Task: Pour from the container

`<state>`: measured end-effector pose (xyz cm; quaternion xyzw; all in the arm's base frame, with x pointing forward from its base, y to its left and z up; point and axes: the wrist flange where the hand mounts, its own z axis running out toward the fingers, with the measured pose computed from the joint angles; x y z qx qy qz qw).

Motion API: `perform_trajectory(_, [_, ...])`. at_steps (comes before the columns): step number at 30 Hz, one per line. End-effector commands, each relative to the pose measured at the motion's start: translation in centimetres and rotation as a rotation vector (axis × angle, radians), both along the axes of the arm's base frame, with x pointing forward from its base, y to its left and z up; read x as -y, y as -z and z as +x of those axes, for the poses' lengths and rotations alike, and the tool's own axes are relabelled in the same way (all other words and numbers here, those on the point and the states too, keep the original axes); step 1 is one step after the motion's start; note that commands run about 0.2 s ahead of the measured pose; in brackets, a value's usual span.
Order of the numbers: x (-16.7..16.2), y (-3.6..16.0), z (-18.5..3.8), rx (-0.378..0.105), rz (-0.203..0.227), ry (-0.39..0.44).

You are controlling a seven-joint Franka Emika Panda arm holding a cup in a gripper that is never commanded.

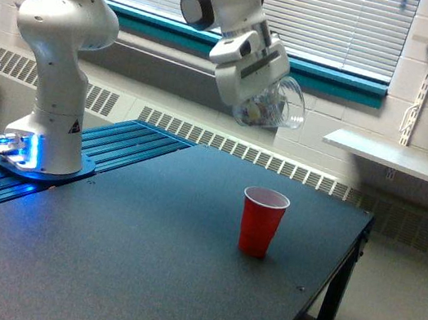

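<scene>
Gripper (260,94) clamped on clear container (276,106), tipped mouth toward exterior view's right, held above red cup (261,221), presumably for pouring.

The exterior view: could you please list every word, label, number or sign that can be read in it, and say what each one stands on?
No text can be read.
Small dark triangular sticker, on the white base column of the robot arm: a sign only, whatever is on it too small and blurred to read.
Red cup, clear container and table: no print or label visible.
</scene>
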<state>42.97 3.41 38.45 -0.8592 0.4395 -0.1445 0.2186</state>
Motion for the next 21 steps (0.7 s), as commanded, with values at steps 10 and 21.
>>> perform_trajectory(10, [-4.3, 3.3, 1.7, -0.042, 0.077, 0.151])
perform_trajectory(21, [-6.4, 4.8, 2.2, -0.078, 0.152, 0.258])
